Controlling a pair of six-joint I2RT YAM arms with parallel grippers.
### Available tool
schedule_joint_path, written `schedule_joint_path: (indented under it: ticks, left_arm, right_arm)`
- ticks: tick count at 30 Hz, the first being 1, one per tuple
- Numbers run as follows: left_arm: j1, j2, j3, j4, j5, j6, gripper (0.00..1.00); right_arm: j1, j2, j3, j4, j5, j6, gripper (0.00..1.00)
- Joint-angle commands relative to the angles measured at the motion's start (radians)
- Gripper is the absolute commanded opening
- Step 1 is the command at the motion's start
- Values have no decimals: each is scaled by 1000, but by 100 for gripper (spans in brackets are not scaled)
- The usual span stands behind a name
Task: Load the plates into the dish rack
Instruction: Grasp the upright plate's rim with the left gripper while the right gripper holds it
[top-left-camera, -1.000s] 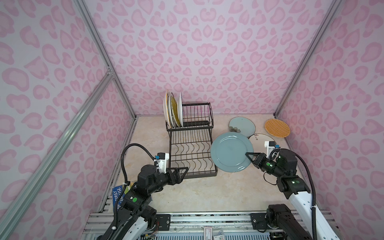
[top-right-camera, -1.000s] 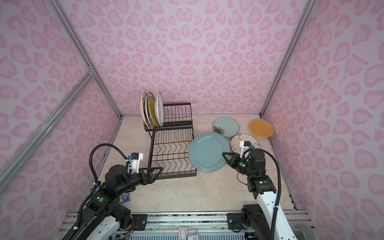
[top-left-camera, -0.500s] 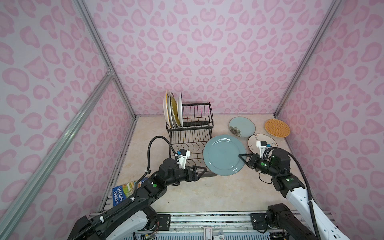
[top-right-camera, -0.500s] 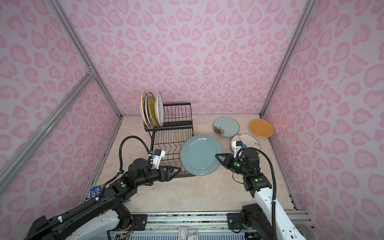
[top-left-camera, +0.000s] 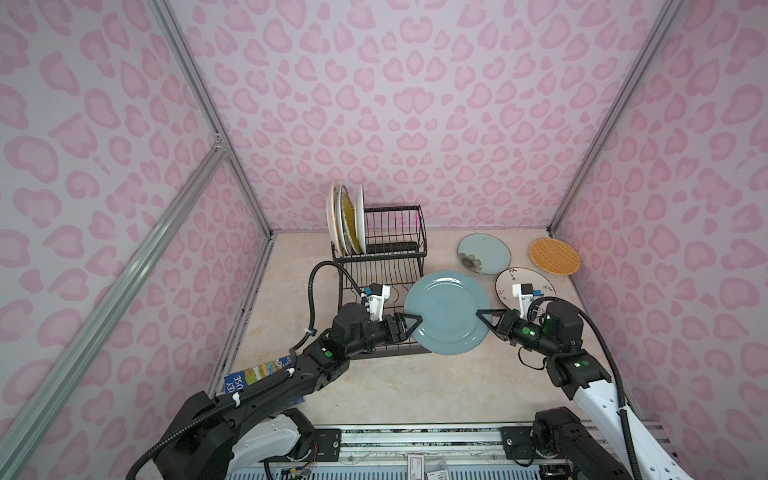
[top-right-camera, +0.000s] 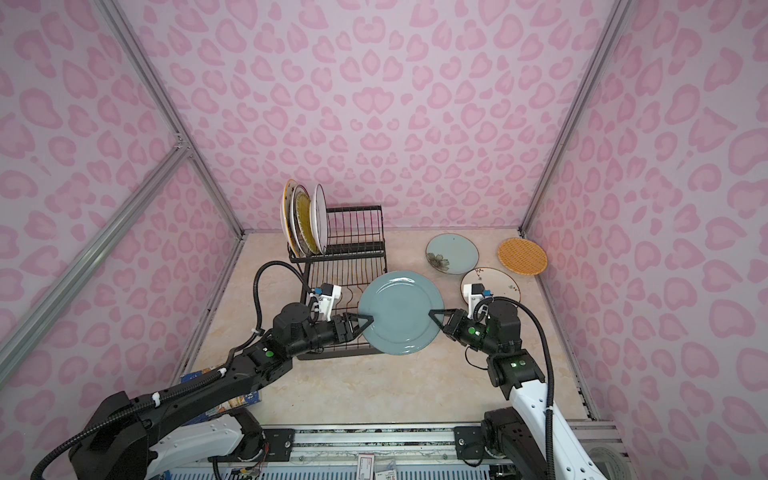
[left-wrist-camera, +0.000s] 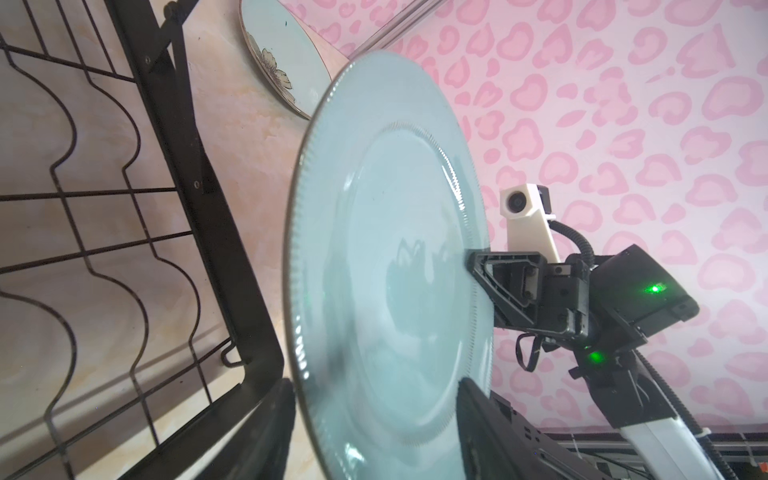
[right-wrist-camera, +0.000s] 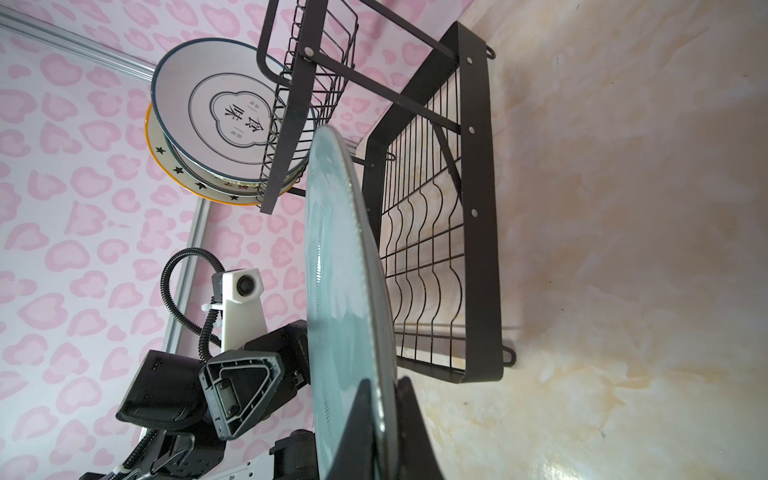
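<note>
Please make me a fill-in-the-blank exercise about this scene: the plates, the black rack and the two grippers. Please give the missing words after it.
1. ____ plates lie flat on the table, right of the dish rack.
2. The right gripper is shut on the grey-blue plate; the left gripper has its jaws ____ around the opposite rim.
3. The woven-look plate among them is ____ in colour.
Missing words: Three; open; orange.

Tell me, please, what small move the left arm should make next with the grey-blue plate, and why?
Probably close the left gripper on the large grey-blue plate: its jaws straddle one rim without pinching, while only the right gripper clamps the opposite rim, holding it up by the dish rack.
</note>
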Motion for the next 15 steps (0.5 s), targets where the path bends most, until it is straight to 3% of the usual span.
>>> schedule_joint_path:
  ticks: [1, 9, 15]
  left_arm:
    - [-3, 30, 19, 123, 22, -44, 56]
    - [-5, 60, 22, 181, 38, -77, 37]
    - [-7, 58, 13, 231, 54, -106, 13]
  right_arm:
    - [2, -11, -3, 129, -43, 29, 0]
    - [2, -28, -9, 138, -49, 48, 0]
    - [2, -41, -16, 149, -56, 69, 0]
